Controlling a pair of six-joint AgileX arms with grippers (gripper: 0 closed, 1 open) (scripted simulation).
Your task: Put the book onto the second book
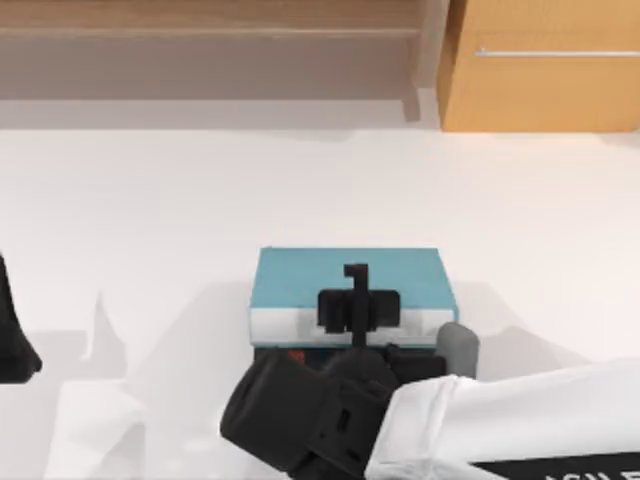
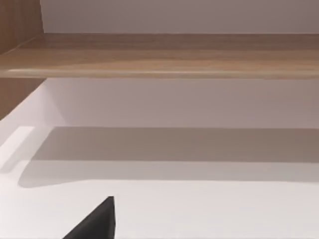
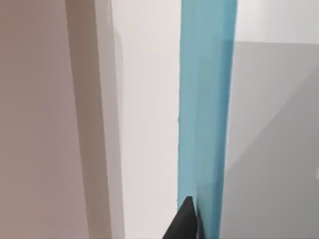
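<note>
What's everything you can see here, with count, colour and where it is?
book: one, light blue with a white page edge, table centre, lying over the second book
second book: one, black with red marks, a sliver at the blue book's near edge
table: one, white
shelf: one, wooden, behind the table
cabinet: one, wooden, back right
right gripper: one, black, clamped on the book's near edge
left gripper: one, black, parked at the table's left edge

White table (image 1: 150, 200), second book (image 1: 292, 355) apparently atop.
</note>
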